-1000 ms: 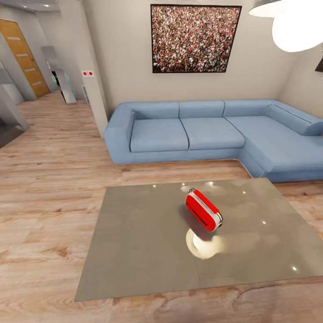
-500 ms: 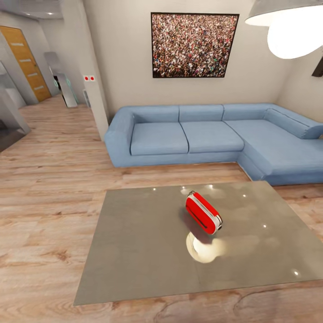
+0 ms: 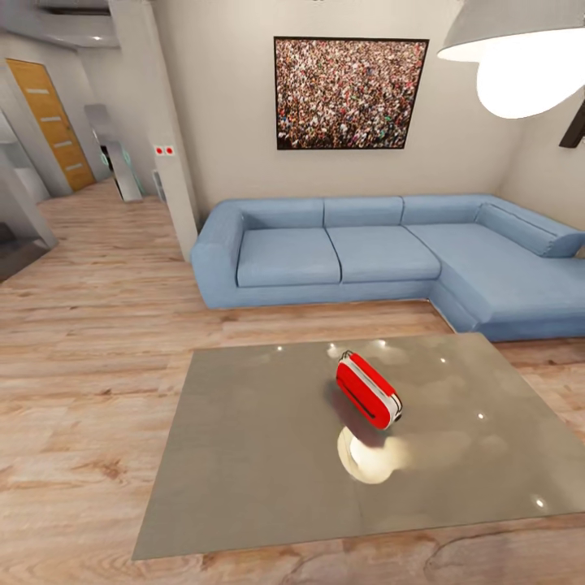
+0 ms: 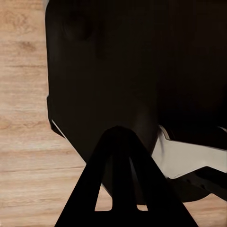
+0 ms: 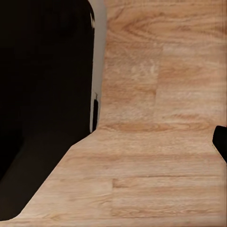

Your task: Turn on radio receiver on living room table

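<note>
Nearest in head view: strip of light wood plank floor (image 3: 81, 455), knotty grain, running under and round the table (image 3: 244, 455). Low, rectangular, glossy grey top, wide; mirrors ceiling spots as small white dots plus one big pale round glare patch just in front of the radio (image 3: 367, 389). Radio sits roughly mid-table, a bit right of centre and toward the far half, well in from every edge. Red body w/ white trim, thin metal handle at its far-left end, set at an angle to the table edges, narrow side up; dial and grille not readable from here. Dark soft reflection of it on the top beneath.

Wrist views: left gripper (image 4: 124, 208) seen as dark fingers (image 4: 90, 189) meeting toward a point, tips together, nothing between; behind it dark robot body w/ a white panel, plank floor alongside. Right wrist cam looks down at plank floor (image 5: 161, 142) beside a dark robot part; just a dark sliver at frame edge, so can't tell if right gripper (image 5: 220, 142) is apart or together.

Beyond the table: more floor, then blue sectional sofa (image 3: 357, 252), L-shaped, long leg along the right. Beige wall behind w/ large framed crowd picture (image 3: 351, 93) above the sofa. Upper right: grey pendant lamp (image 3: 520, 57), bright glowing underside. Far left: pillar w/ two small red squares, hallway w/ wooden door (image 3: 50, 122).
</note>
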### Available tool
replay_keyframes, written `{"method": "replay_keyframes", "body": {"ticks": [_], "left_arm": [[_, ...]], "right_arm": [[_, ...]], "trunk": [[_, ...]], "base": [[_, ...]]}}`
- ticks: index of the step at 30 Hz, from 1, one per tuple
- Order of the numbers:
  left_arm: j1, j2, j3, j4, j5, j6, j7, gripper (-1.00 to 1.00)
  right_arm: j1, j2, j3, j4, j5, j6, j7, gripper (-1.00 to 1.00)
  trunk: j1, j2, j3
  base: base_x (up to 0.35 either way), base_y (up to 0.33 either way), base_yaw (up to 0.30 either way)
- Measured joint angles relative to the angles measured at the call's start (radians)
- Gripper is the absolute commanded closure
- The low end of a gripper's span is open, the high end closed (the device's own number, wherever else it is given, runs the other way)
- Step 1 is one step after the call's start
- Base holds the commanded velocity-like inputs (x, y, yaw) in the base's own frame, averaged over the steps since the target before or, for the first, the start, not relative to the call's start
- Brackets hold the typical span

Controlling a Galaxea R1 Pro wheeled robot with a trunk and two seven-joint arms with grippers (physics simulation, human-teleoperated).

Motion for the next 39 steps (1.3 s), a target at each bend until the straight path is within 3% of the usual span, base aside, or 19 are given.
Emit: {"method": "replay_keyframes", "body": {"ticks": [7, 20, 39], "left_arm": [[0.0, 0.001, 0.0, -0.001, -0.002, -0.004, 0.003, 1.0], [0.0, 0.004, -0.004, -0.004, -0.007, -0.005, 0.003, 1.0], [0.0, 0.006, -0.005, -0.005, -0.011, -0.006, 0.003, 1.0]], "right_arm": [[0.0, 0.003, 0.0, 0.0, 0.001, -0.004, -0.07, -1.0], [0.0, 0.003, 0.0, 0.0, 0.001, -0.008, -0.075, -1.0], [0.0, 0.015, -0.001, 0.0, 0.005, -0.007, -0.075, -1.0]], "trunk": [[0.0, 0.0, 0.011], [0.0, 0.0, 0.03], [0.0, 0.0, 0.032]], "base": [[0.0, 0.0, 0.0], [0.0, 0.0, 0.0], [0.0, 0.0, 0.0]]}}
